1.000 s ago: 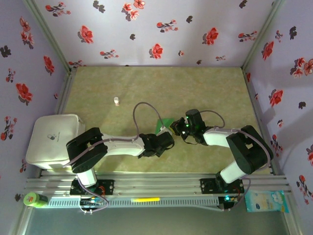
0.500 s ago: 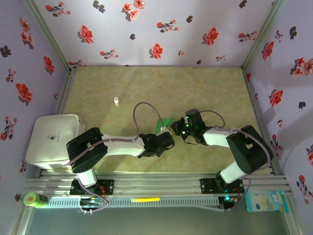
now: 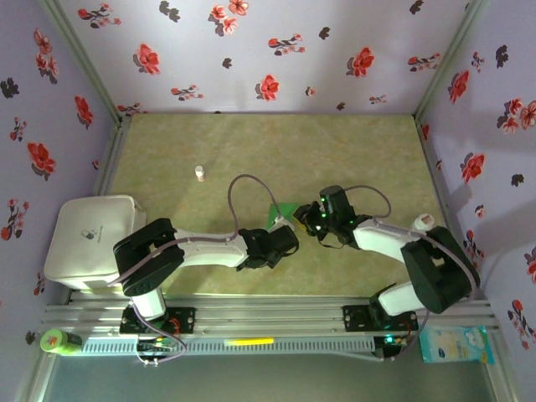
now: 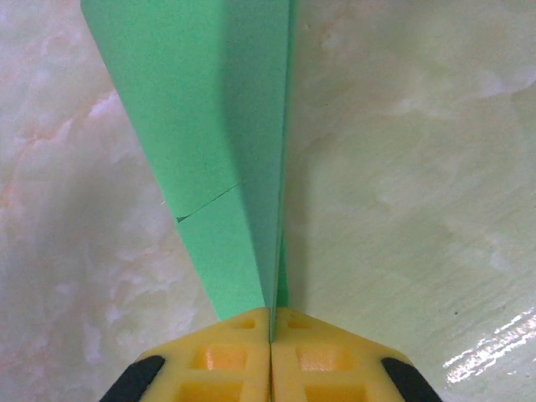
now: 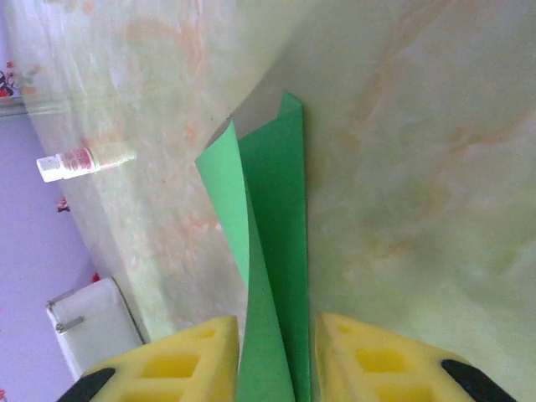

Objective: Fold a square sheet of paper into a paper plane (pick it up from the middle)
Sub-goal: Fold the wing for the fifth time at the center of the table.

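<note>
The square sheet of paper is bright green and folded into a narrow, upright creased shape at mid-table. In the left wrist view the paper runs away from the jaws, and my left gripper is shut on its near edge, yellow pads pressed together. From above, the left gripper meets the paper from the near left. My right gripper is at the paper's right end. Its yellow jaws stand apart in the right wrist view, where the right gripper is open, with the paper loose between them.
A tiny white bottle stands on the marbled table at the far left, also in the right wrist view. A white box sits at the table's left edge. Flowered walls enclose the table on three sides.
My left gripper has shut on the paper. The right gripper's jaws have come apart from the paper, and the right arm's elbow has swung out to the right.
</note>
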Available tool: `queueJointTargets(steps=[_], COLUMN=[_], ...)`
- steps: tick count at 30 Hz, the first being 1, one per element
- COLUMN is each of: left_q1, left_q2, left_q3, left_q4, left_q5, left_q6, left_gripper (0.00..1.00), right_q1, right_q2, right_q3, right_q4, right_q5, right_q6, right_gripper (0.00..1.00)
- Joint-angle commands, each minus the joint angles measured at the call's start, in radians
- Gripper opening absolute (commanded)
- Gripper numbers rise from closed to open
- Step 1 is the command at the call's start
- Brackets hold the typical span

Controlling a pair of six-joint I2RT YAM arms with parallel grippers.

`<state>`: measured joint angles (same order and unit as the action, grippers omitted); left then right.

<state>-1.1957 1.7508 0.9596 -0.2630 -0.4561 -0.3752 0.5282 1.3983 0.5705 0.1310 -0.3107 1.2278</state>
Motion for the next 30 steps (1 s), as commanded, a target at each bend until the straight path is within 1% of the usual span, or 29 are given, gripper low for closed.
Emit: queueJointTargets(steps=[1, 5, 9, 19, 23, 27, 30], left_q1=[0.003, 0.018, 0.027, 0.03, 0.033, 0.052, 0.081], left_q2=[-0.003, 0.002, 0.011, 0.077, 0.074, 0.036, -0.003], left_q3=[0.007, 0.013, -0.001, 0.024, 0.014, -0.015, -0.053], left_q4=[0.016, 0.032, 0.069, 0.043, 0.052, 0.108, 0.179], left_q5=[0.003, 0.049, 0.086, 0.081, 0.088, 0.167, 0.264], left_q6=[-0.024, -0.065, -0.109, -0.188, -0.216, -0.217, -0.216], left_gripper=[0.08, 0.07, 0.07, 0.06, 0.06, 0.06, 0.06], right_q1=[-0.012, -0.02, -0.023, -0.023, -0.023, -0.023, -0.023], right_q2=[-0.108, -0.227, -0.293, -0.268, -0.258, -0.258, -0.258], right_q3=[0.047, 0.026, -0.005, -0.02, -0.02, -0.027, -0.038], right_q4=[-0.265, -0.345, -0.345, -0.322, -0.314, -0.293, -0.255], right_q5=[0.158, 0.253, 0.281, 0.249, 0.239, 0.226, 0.206], right_q6=[-0.123, -0.152, -0.143, -0.137, -0.136, -0.147, -0.168], right_gripper=[0.33, 0.36, 0.38, 0.38, 0.38, 0.37, 0.37])
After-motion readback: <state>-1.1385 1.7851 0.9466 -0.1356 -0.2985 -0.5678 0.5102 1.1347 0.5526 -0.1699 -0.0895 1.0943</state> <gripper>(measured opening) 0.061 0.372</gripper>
